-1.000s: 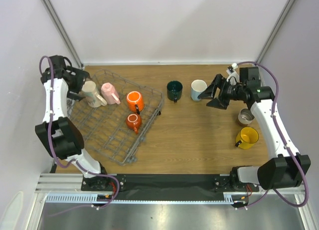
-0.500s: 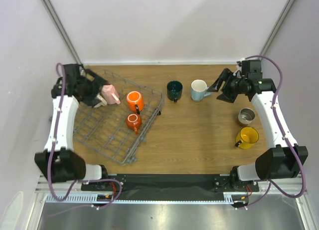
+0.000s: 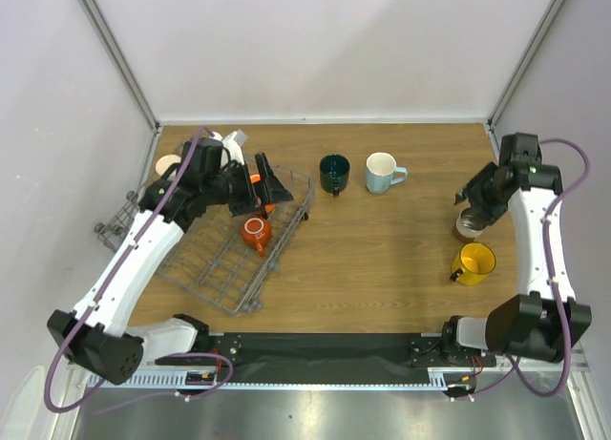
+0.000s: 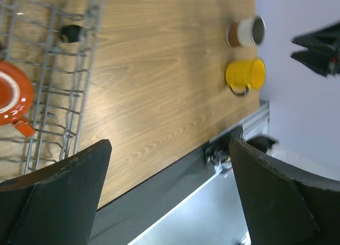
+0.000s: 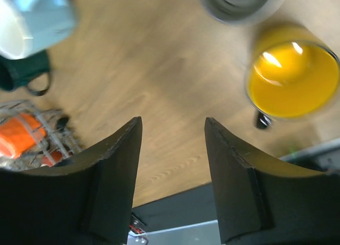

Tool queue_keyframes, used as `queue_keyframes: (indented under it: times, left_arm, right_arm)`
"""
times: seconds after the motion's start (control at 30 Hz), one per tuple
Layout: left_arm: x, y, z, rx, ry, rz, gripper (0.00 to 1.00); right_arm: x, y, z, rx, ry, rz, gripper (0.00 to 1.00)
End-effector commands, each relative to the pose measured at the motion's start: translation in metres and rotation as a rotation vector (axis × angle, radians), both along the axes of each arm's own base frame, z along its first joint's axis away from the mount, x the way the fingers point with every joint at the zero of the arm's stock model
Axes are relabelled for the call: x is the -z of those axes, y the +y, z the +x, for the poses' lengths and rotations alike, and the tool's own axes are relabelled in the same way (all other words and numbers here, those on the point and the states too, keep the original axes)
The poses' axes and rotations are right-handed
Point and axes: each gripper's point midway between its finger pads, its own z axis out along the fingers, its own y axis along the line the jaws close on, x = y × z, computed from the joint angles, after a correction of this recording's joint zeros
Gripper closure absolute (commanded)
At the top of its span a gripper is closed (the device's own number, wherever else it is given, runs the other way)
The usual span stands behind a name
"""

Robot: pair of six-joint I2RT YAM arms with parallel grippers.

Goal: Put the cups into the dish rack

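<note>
Mugs are sitting both inside and outside the rack (image 3: pixel 212 268). Your left tool (image 4: pixel 170 148) is hanging wide open and empty over the rack's edge, with an orange mug (image 4: pixel 10 99) lying in the wire just beside it. Your right tool (image 5: pixel 172 123) is gaping too, holding nothing. The yellow mug (image 5: pixel 295 80) and a small metal-rimmed cup (image 3: pixel 468 223) are standing on the desk (image 3: pixel 382 259) near it, and the blue mug (image 3: pixel 381 172) and green mug (image 3: pixel 334 173) are between your two tools.

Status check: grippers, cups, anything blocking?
Left gripper open, empty, over the dish rack. Right gripper open, empty, by the small metallic cup. Out on the table: dark green mug, light blue mug, yellow mug, small metallic cup. Nothing seen blocking.
</note>
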Motion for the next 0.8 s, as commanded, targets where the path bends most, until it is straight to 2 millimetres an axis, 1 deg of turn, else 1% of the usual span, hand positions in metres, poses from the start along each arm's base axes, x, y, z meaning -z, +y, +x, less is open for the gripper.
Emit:
queue_keyframes:
  times: [0.0, 0.07, 0.1, 0.17, 0.23, 0.27, 0.33, 0.37, 0.4, 0.47, 0.53, 0.63, 0.67, 0.77]
  left_arm:
    - [-0.016, -0.006, -0.030, 0.150, -0.129, -0.004, 0.01]
    - [-0.015, -0.012, -0.031, 0.175, -0.140, -0.038, 0.01]
    - [-0.014, -0.013, -0.029, 0.174, -0.136, -0.041, 0.01]
    - [-0.015, -0.016, -0.024, 0.158, -0.125, -0.053, 0.01]
    - [-0.016, -0.018, -0.017, 0.138, -0.123, -0.059, 0.01]
    - [-0.018, -0.017, -0.014, 0.127, -0.128, -0.055, 0.02]
    - [-0.016, -0.019, -0.009, 0.122, -0.115, -0.046, 0.02]
    - [-0.021, -0.019, -0.008, 0.122, -0.122, -0.046, 0.02]
    - [-0.018, -0.018, -0.008, 0.126, -0.114, -0.029, 0.02]
    - [-0.018, -0.016, -0.005, 0.122, -0.110, -0.005, 0.02]
    - [-0.016, -0.012, -0.006, 0.118, -0.101, 0.022, 0.02]
    - [-0.017, -0.009, -0.006, 0.115, -0.098, 0.042, 0.02]
    - [-0.018, -0.009, -0.006, 0.114, -0.099, 0.044, 0.02]
    - [-0.016, -0.008, -0.006, 0.114, -0.089, 0.053, 0.02]
  right_arm:
    - [0.017, -0.009, -0.047, 0.097, 0.122, -0.031, 0.45]
    - [0.025, -0.014, -0.053, 0.119, 0.138, -0.057, 0.45]
    - [0.036, -0.017, -0.061, 0.114, 0.186, -0.069, 0.45]
    - [0.046, -0.025, -0.071, 0.125, 0.260, -0.106, 0.42]
    - [0.057, -0.026, -0.071, 0.094, 0.293, -0.108, 0.40]
    - [0.060, -0.028, -0.066, 0.092, 0.282, -0.119, 0.39]
    - [0.069, -0.032, -0.066, 0.093, 0.304, -0.138, 0.38]
    - [0.071, -0.034, -0.065, 0.096, 0.305, -0.149, 0.38]
    - [0.075, -0.035, -0.060, 0.091, 0.293, -0.153, 0.37]
    - [0.086, -0.038, -0.058, 0.091, 0.299, -0.164, 0.37]
    - [0.097, -0.037, -0.056, 0.086, 0.314, -0.150, 0.38]
    - [0.115, -0.034, -0.053, 0.082, 0.334, -0.127, 0.40]
    - [0.118, -0.034, -0.049, 0.083, 0.322, -0.124, 0.41]
    - [0.130, -0.036, -0.047, 0.088, 0.343, -0.130, 0.43]
